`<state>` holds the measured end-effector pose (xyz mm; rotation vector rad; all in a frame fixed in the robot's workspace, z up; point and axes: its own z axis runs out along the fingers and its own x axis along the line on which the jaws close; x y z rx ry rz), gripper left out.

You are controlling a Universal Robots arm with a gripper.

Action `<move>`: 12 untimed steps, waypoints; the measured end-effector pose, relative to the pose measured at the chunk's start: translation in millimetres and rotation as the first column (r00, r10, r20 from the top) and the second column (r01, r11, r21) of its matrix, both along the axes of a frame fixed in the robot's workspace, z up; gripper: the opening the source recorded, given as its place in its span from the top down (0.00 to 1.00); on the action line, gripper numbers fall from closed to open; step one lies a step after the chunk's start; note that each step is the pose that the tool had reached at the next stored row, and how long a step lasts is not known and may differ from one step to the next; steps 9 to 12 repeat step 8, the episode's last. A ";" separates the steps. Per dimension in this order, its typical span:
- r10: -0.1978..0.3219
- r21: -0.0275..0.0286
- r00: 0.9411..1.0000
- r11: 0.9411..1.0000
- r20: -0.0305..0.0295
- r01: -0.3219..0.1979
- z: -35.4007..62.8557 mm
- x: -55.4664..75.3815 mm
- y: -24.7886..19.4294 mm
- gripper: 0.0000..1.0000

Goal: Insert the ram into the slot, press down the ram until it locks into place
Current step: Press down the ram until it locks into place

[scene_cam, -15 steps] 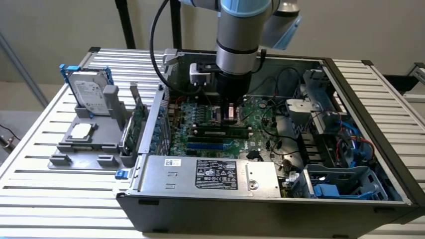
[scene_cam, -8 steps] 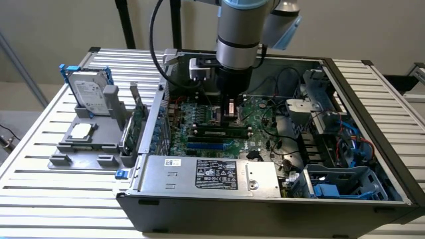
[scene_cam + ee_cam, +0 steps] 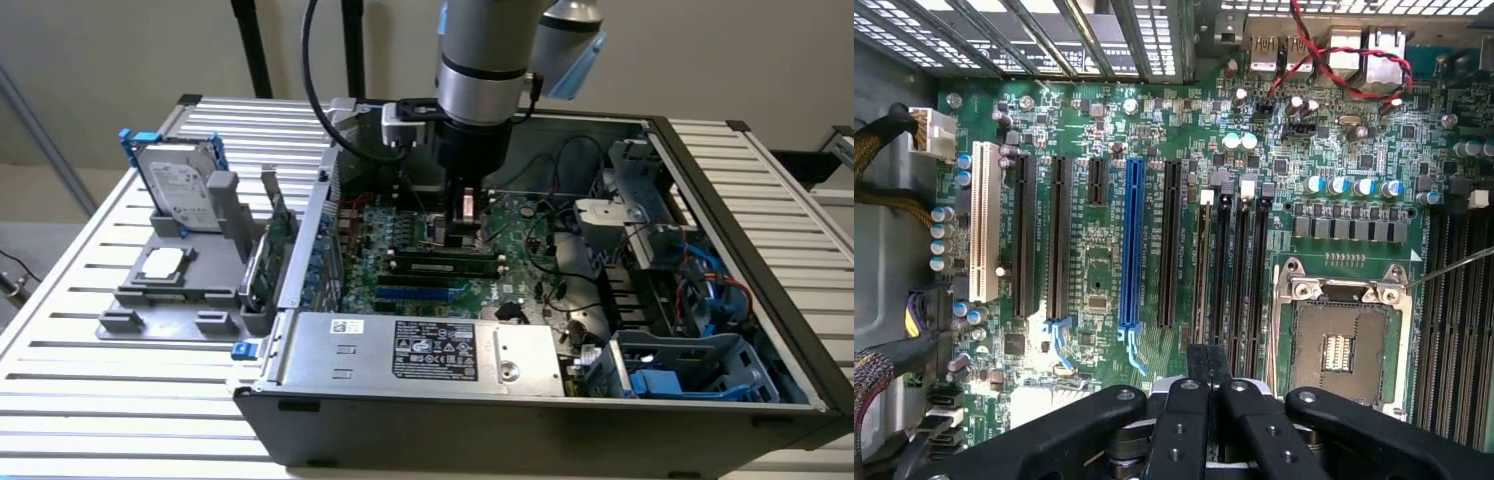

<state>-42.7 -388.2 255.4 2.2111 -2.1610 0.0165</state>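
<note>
Exterior view: the arm reaches down into the open computer case (image 3: 747,200), with the gripper (image 3: 467,215) just above the motherboard (image 3: 400,235). A ram (image 3: 445,266) lies seated lengthwise in a black slot (image 3: 424,277) next to the shorter blue slot (image 3: 420,293). No printing on the power supply label (image 3: 437,354) is legible. In the wrist view the fingers (image 3: 1206,385) are drawn together over the memory slots (image 3: 1226,270) beside the CPU socket (image 3: 1339,345); they hold nothing. The hard drive (image 3: 180,190) stands outside, well apart.
</note>
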 end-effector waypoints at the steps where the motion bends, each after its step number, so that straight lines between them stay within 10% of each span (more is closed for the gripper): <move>1: 0.000 0.000 1.000 1.000 0.000 0.000 0.0 0.0 0.0 0.89; 12: 0.000 0.000 1.000 1.000 0.000 0.000 0.1 0.0 0.0 0.89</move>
